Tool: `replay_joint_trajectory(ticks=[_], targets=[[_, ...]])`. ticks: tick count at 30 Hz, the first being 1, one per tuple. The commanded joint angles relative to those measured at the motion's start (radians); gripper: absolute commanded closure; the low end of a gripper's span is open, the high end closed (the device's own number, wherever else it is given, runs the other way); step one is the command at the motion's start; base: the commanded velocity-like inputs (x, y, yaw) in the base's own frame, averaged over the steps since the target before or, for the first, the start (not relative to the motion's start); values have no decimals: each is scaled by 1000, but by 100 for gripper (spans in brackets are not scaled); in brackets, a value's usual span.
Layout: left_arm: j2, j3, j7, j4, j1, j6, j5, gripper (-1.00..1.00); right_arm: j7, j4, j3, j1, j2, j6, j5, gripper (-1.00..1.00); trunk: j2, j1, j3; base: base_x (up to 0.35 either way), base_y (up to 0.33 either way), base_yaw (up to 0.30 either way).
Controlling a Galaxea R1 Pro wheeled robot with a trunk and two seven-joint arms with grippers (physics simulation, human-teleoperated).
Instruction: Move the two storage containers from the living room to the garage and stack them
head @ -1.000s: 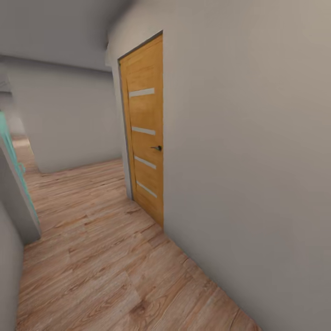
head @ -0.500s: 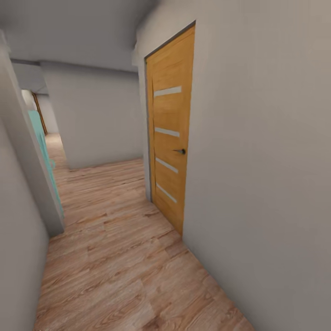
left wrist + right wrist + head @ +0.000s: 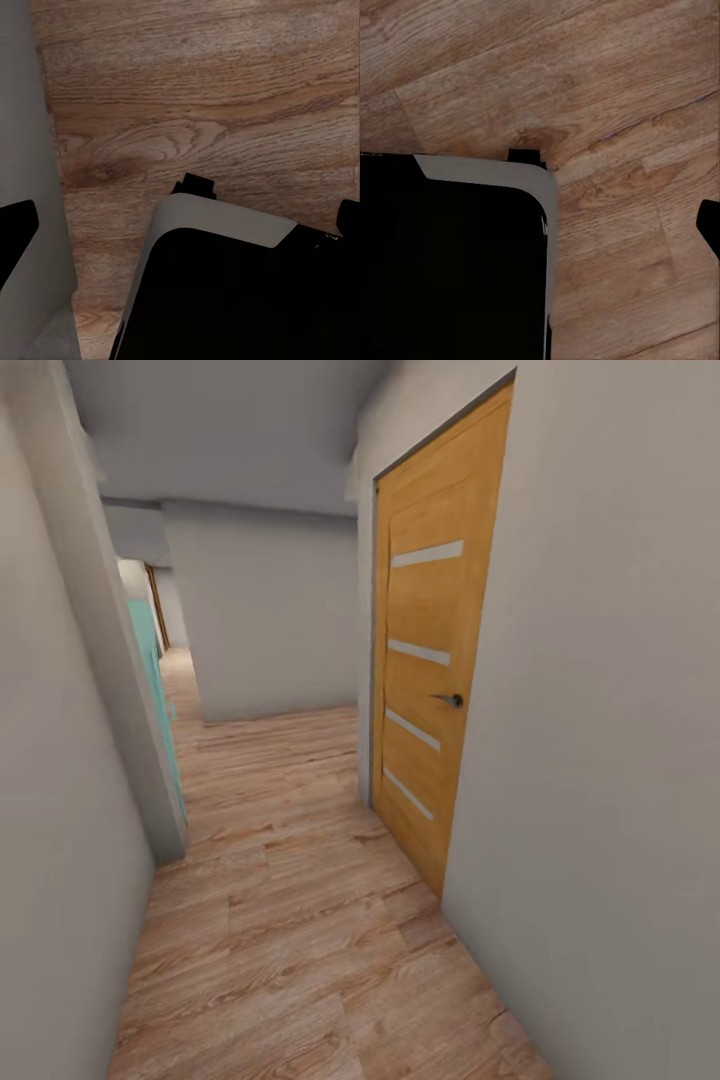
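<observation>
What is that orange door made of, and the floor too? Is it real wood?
The door looks like smooth honey-coloured wood with pale strips, perhaps frosted glass, and a dark metal-looking handle. The floor looks like matte wood planks, with grain and seams. It's a simulator render, so only wood-looking.

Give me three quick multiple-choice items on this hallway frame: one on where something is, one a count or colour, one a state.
1. In the head view, on which side of the corridor is the wooden door?
A. Left wall
B. Right wall
C. Far end wall

2. How many pale horizontal strips are set into that door?
A. Two
B. Four
C. Six

3. What state is the door in?
A. Shut in its frame
B. Wide open
C. Off its hinges, lying on the floor

Answers:
1. B, the door sits in the wall at the right of the head view, with its handle toward the near edge.
2. B, four light strips run down the panel, one above another.
3. A, the panel fills its frame and no room shows behind it; the plank floor in front of it is bare.
</observation>
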Motion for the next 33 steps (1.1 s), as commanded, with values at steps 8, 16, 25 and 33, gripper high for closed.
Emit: replay_joint_trajectory(ticks=[8,16,25,33], targets=[[-1,4,2,1,-1,-4,3,-100,5,3,7,-1,0,-6,-12,-100,-1,1,-1,321,0,299],[-1,4,2,1,-1,-4,3,-100,5,3,7,-1,0,-5,-12,-100,-1,1,-1,321,0,297],[-1,4,2,1,-1,-4,3,-100,5,3,7,-1,0,-5,-12,-100,-1,1,-1,321,0,290],[-1,4,2,1,-1,-4,3,-100,5,3,8,-1,0,-5,-12,-100,-1,1,-1,321,0,265]])
